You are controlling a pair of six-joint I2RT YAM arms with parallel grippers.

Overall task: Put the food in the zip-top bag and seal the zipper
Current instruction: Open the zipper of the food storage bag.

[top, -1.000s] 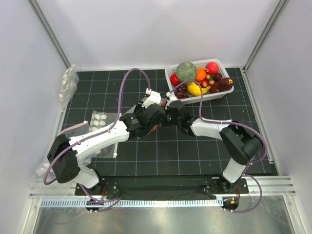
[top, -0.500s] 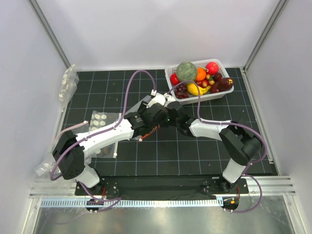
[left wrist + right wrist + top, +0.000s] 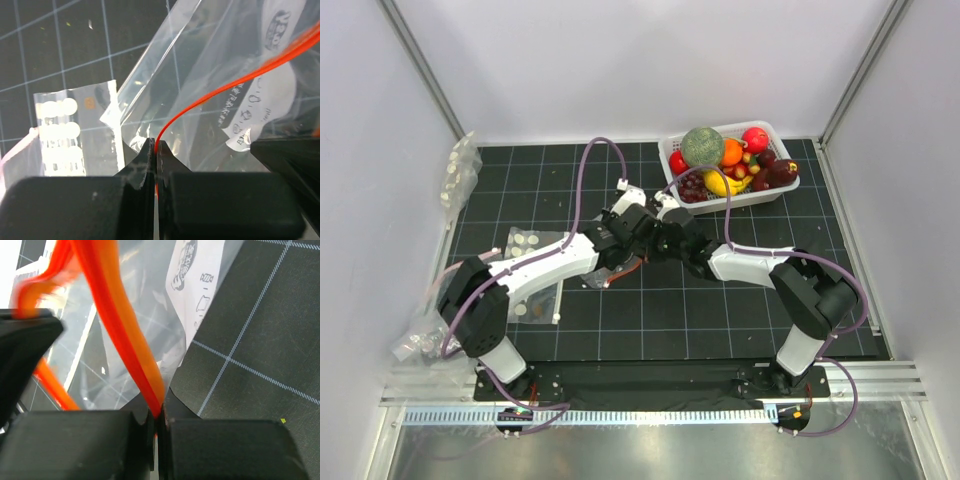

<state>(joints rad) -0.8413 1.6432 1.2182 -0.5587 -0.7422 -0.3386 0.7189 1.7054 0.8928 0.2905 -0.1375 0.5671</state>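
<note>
Left gripper (image 3: 156, 167) is clamped on the zipper (image 3: 120, 320), which runs toward 2 o'clock; right gripper (image 3: 158, 422) pinches it too, strip rising toward 11. The zip-top bag (image 3: 200, 60), seemingly lifted, sits 7 o'clock of the basket (image 3: 750, 202).

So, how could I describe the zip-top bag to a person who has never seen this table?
Look at the middle of the black gridded mat, where the two arms meet. The left gripper and right gripper pinch a clear zip-top bag there. Unlike the bags of white discs at the left, it has a red-orange zipper.
</note>
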